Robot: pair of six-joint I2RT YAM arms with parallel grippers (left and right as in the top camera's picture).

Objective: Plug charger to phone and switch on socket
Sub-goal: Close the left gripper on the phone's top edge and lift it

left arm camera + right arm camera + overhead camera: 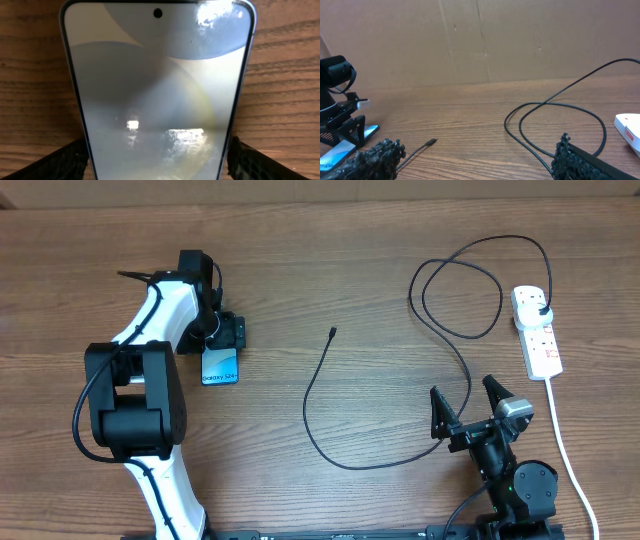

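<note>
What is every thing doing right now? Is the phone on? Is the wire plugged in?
phone: flat on the table, screen lit, not charging.
charger: black plug sits in the socket, small tip lies loose on the table.
socket: holds the charger's plug; its switch is too small to tell.
left tool: closing on the phone's sides.
right tool: open, empty.

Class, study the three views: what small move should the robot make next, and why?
Probably the left claw should close on the phone and lift it. The charger's loose tip lies on the table apart from the phone, which the left claw flanks; the other end already sits in the socket.
</note>
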